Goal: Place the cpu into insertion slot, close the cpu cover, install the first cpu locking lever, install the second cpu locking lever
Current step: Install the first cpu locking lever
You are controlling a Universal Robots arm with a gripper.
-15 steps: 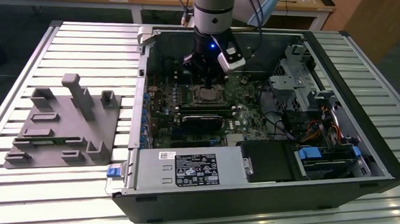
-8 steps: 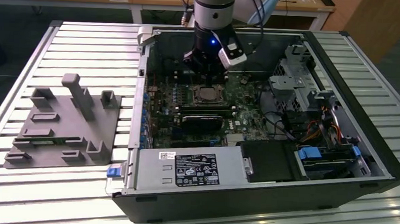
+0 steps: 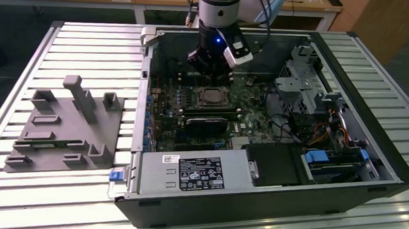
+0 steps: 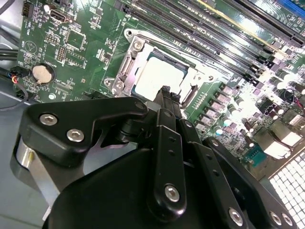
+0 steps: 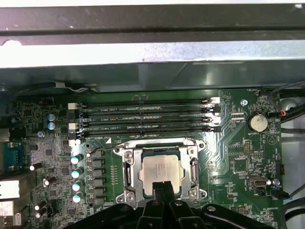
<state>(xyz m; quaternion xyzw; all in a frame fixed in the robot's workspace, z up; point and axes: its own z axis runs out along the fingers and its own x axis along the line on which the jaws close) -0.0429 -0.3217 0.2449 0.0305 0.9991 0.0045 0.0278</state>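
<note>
In both wrist views the cpu [image 5: 161, 168] [image 4: 159, 76] lies flat in the insertion slot [image 3: 211, 96] on the green motherboard. The silvery cpu cover [image 5: 131, 168] [image 4: 125, 67] is down around it, and the chip's pale top shows through the cover's window. A thin wire lever [image 5: 107, 149] runs along the socket's edge near the memory slots. My gripper [image 5: 160, 187] [image 4: 167, 91] [image 3: 208, 73] hangs just above the socket's edge. Its black fingertips are shut together with nothing between them, close over the chip's rim.
The open computer case [image 3: 368, 152] rests on a slatted metal table [image 3: 90, 47]. Several memory slots [image 5: 147, 114] lie beside the socket, and a black card [image 3: 208, 120] lies toward the power supply. Drive cages and cables [image 3: 316, 93] fill the exterior view's right. A grey fixture [image 3: 66, 124] stands at its left.
</note>
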